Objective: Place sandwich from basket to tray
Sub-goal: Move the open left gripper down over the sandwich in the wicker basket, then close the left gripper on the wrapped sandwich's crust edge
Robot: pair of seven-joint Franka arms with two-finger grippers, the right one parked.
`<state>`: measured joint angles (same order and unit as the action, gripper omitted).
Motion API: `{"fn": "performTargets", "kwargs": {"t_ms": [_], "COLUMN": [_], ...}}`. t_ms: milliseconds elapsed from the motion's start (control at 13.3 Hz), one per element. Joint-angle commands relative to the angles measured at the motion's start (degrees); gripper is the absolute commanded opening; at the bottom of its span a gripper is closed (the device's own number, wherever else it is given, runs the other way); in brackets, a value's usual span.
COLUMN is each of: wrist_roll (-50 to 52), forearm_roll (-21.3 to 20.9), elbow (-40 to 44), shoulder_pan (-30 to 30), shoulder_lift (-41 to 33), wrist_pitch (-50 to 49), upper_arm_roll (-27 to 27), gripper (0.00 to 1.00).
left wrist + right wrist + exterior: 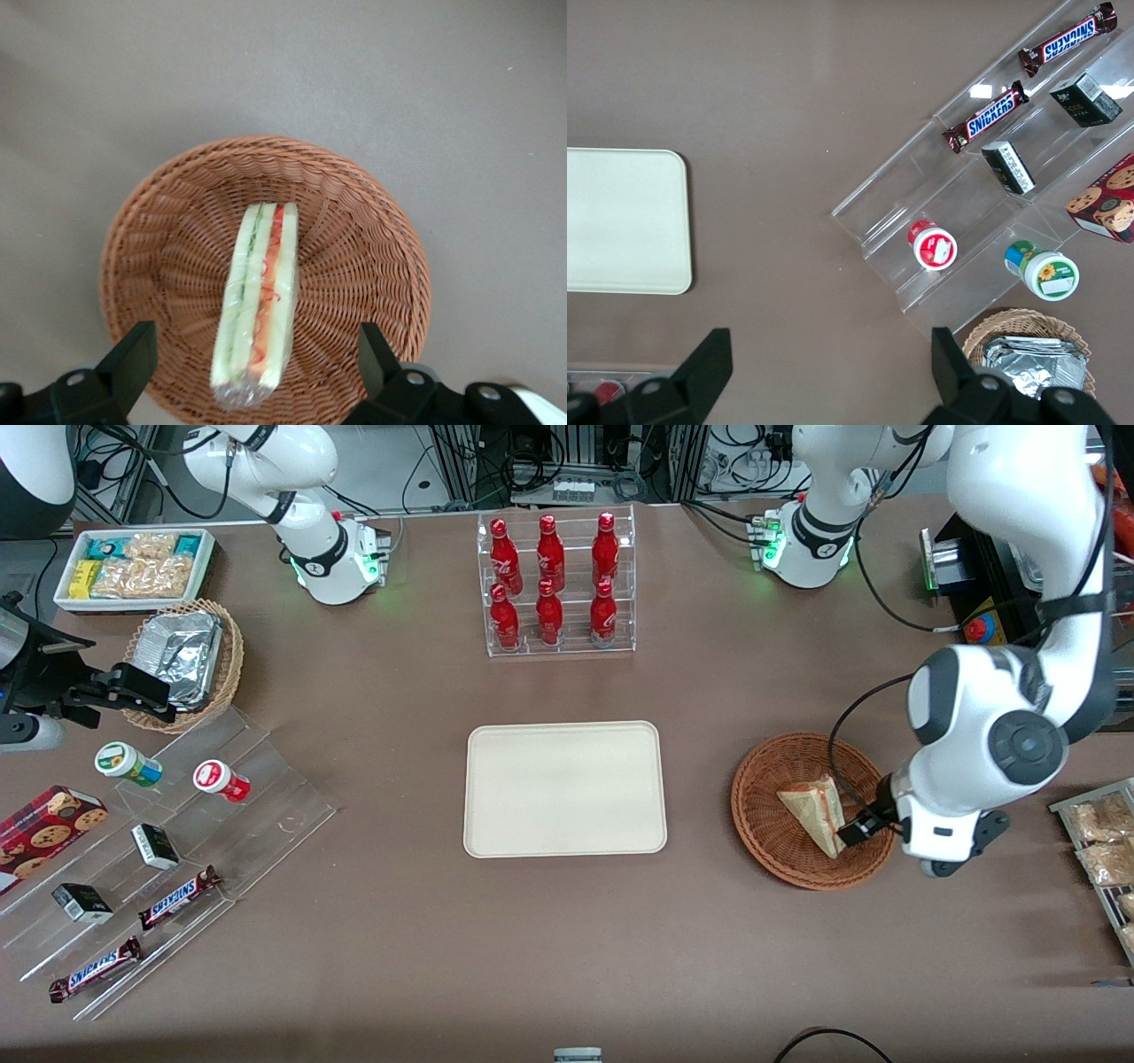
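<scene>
The gripper (252, 367) hangs over the basket (762, 815), toward the working arm's end of the surface (399, 957). Its fingers (131, 361) are spread wide and hold nothing; in the wrist view they stand one on each side of the sandwich (257, 301), well clear of it. The sandwich lies in the middle of the basket, filling edge up, with its red, yellow and green layers showing through a clear wrap. How high the fingers are above it is hard to judge, though they are still well above the basket's rim.

The tray (564, 788) sits bare in the middle of the surface, well apart from the basket, so the carry is not yet begun.

What could go wrong:
- The wrap looks slick and the bread soft; a light squeeze may let the wedge slide out, while a hard one would crush it.
- The fingers seem to bracket one end of the wedge, not its middle, so on closing it may pivot or droop.
- Coming down too low could catch a finger on the wicker or the rim and drag the light basket along.
- A loose hold may drop the sandwich on the surface short of the tray.
</scene>
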<state>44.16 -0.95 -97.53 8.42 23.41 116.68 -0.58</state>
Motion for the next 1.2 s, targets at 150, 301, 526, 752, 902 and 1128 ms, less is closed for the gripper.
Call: {"fn": "performTargets", "kwargs": {"t_ms": [150,301,526,752,902,1128], "wrist_roll": [5.49,5.85,5.94,6.02,6.02,6.02], "forearm_roll": [-0.45,-0.46,-0.46,-0.46,-0.54,-2.39], "elbow": [-2.83,-6.08,-8.11,-10.83,-11.71,-12.51], "shoulder_pan": [1.86,2.22,2.39,2.92,3.01,3.01], "shoulder_lift": [1.02,0.41,-0.03,-0.21,-0.21,-0.21], "wrist_pitch": [1.87,4.94,5.92,8.56,8.56,8.56], "upper_arm_roll": [-0.56,-0.65,-0.65,-0.65,-0.65,-0.65], "gripper": [1.00,1.00,1.00,1.00,1.00,1.00]}}
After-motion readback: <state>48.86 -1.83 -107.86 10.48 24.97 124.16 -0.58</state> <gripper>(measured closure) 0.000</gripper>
